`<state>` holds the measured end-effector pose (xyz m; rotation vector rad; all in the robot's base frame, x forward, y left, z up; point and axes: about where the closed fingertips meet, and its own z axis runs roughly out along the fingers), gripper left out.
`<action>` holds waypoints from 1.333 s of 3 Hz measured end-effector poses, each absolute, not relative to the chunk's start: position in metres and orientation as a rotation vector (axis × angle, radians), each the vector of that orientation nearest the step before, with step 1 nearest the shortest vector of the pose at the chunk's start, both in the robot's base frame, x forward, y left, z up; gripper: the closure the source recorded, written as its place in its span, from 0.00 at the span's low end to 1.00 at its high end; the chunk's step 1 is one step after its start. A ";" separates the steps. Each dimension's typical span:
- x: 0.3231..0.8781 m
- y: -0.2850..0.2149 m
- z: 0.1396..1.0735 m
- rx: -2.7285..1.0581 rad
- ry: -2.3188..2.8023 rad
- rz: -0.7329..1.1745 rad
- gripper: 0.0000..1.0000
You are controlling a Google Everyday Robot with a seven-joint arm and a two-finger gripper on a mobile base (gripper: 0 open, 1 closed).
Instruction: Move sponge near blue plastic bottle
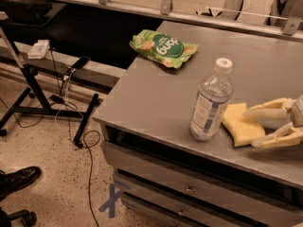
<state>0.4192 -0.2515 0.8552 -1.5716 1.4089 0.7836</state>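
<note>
The pale yellow sponge (238, 123) lies flat on the grey table (156, 98), just right of the blue plastic bottle (211, 100) and almost touching its base. The bottle is clear, stands upright and has a white cap and a pale label. My gripper (251, 128) reaches in from the right edge at table height. Its two tan fingers (267, 112) are spread apart, one along the sponge's far edge and one at its near right corner. The jaws stand open around the sponge's right end.
A green snack bag (164, 48) lies at the table's far left corner. Drawers (189, 189) run below the table's front edge. Left of the table are a black stand (33, 79), cables on the floor and a shoe (19, 178).
</note>
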 end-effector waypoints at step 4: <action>0.505 -0.297 0.931 -1.438 1.463 0.326 0.00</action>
